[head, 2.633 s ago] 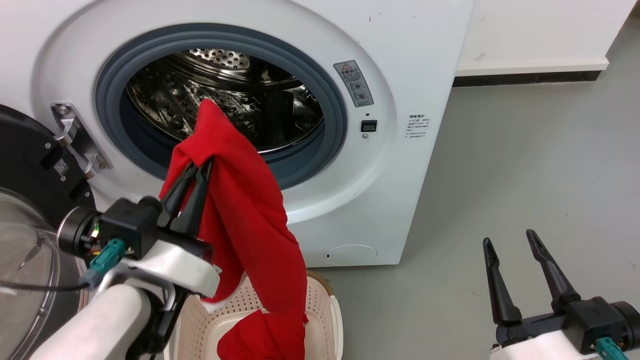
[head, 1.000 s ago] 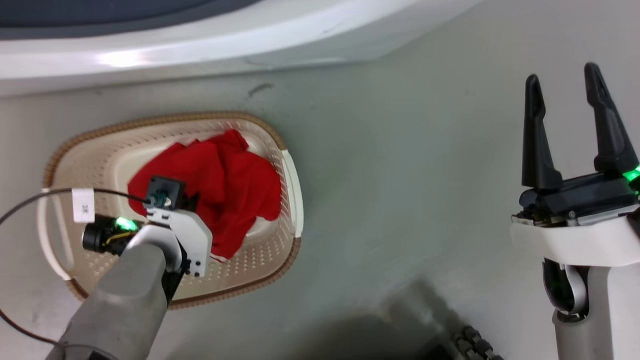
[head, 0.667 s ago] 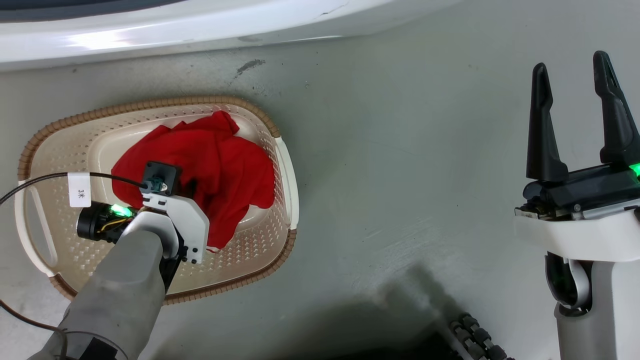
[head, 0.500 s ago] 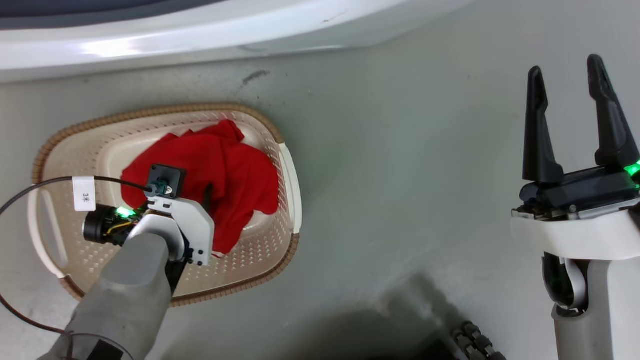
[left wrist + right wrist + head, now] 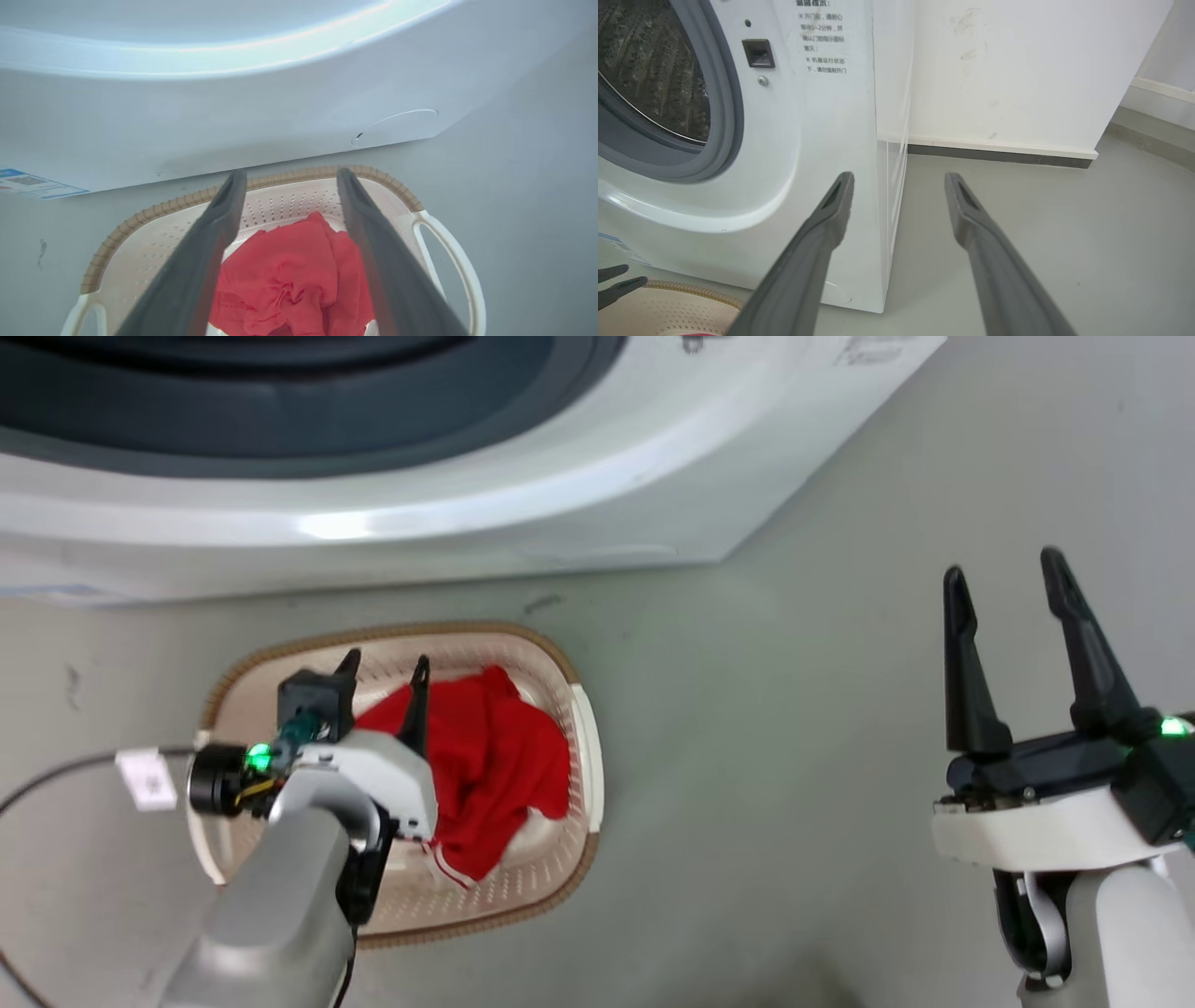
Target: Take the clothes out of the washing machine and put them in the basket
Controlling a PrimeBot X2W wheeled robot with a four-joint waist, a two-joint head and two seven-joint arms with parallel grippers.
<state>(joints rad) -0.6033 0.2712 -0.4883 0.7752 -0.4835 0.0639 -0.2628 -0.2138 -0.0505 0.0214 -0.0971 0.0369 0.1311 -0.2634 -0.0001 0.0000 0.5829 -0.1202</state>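
On the smooth grey floor (image 5: 803,765), just in front of the washing machine (image 5: 579,485), the basket (image 5: 549,861) is positioned. It is a low, rounded-rectangular tub of cream perforated plastic, edged by a ribbed brown rim and fitted with white loop handles at its ends. The clothes (image 5: 499,761) are contained in it as one crumpled heap of bright red soft fabric lying on its bottom. A red-and-white striped trim (image 5: 450,873) is exposed at the near edge of the heap. Individual garments cannot be told apart within the heap. The left gripper (image 5: 386,663) is held over the basket with its two long, dark, tapered fingers spread wide and nothing clamped between them. In the left wrist view the red fabric is seen through the gap, below the fingers. Whether the finger nearer the heap touches the fabric cannot be determined. The right gripper (image 5: 1003,566) is held well apart to the right, above bare floor, with its jaws likewise set wide and empty. The machine's glossy white curved front panel is bounded above by the grey rubber ring (image 5: 392,401). The perforated steel drum (image 5: 654,79) is seen behind that ring in the right wrist view. A round service cover (image 5: 397,127) is set in the panel's lower corner, near the basket's far rim.
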